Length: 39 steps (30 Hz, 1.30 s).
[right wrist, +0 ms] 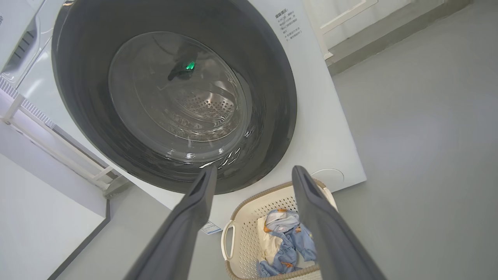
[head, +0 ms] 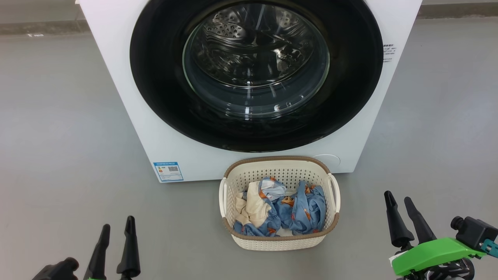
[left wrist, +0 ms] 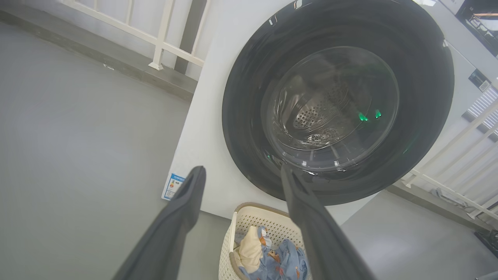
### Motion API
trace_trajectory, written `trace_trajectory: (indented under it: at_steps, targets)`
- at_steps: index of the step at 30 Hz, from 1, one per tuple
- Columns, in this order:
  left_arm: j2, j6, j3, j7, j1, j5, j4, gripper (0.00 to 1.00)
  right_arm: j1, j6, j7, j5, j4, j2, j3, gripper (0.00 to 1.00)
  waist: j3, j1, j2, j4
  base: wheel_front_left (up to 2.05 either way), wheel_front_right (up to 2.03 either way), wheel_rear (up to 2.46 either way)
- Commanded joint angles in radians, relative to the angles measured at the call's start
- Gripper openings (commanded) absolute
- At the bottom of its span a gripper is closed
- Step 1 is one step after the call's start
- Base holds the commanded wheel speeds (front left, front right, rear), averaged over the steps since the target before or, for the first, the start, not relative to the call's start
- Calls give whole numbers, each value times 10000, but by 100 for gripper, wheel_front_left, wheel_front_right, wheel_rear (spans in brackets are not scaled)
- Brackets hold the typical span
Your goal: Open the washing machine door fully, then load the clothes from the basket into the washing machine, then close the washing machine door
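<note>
left gripper spread wide — empty, right gripper spread wide — empty

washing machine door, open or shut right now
Shut: the washing machine door lies flush against the washing machine, with no gap showing around its black ring.

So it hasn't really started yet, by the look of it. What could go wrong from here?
The washing machine door is shut and its glossy black ring shows no obvious handle, so a grip might slip.
The basket sits close below the door; an arm pulling it open could bump it.
The clothes lie tangled, so one grab may drag pieces over the rim.
</note>
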Motion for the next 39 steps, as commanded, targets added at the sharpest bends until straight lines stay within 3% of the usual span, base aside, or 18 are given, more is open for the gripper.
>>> trace_trajectory:
  at_steps: [1,34,39]
  targets:
    - [136,-5,186,-132,-314,343,-340,100,-444,46,-161,-281,-282,-208,222,100,2,0,0,0,0,0,0]
    - [124,-8,241,-1029,-391,4051,-357,100,-243,60,-1102,-3159,-256,-248,37,100,23,0,0,18,0,0,0]
    - [61,-8,381,-1029,-419,3809,-14,100,-135,60,-1102,-3167,-141,-204,-143,100,-10,0,0,15,0,0,0]
